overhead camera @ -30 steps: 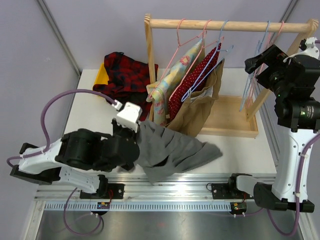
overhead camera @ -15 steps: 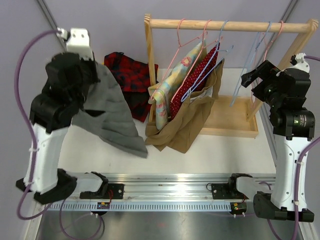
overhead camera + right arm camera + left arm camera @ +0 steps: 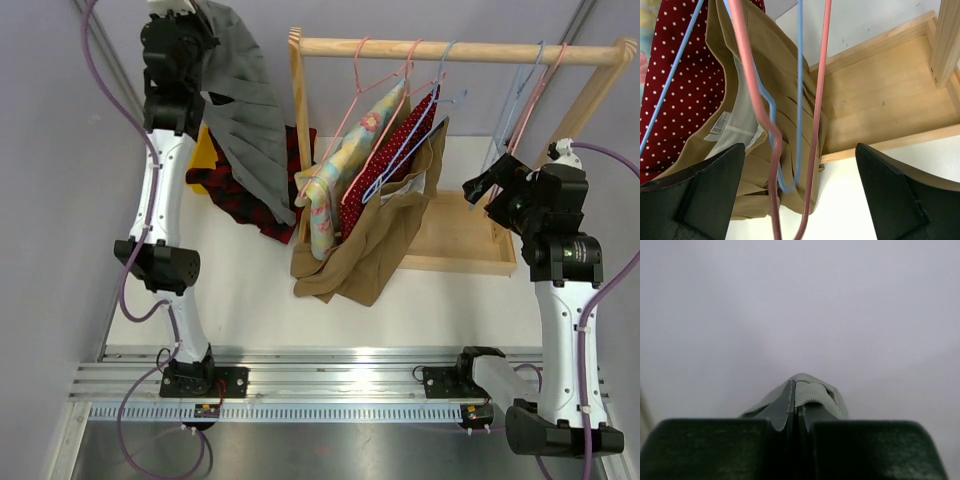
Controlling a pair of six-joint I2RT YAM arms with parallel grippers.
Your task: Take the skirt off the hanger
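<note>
My left pincer [image 3: 796, 390] is closed tight on a fold of the grey skirt [image 3: 245, 130] — its wrist view shows only this pinch against a plain wall. The top view shows more: the skirt hangs free at the far left, above the red plaid cloth [image 3: 225, 185], apart from the wooden rack [image 3: 460, 48]. My right pincer [image 3: 797, 167] stands wide open and holds nothing — a pink hanger [image 3: 818, 100] and a blue hanger [image 3: 799, 75] hang just before it.

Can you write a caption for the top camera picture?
Left end effector holds a grey pleated fabric skirt high beside the wooden clothes rack.
</note>
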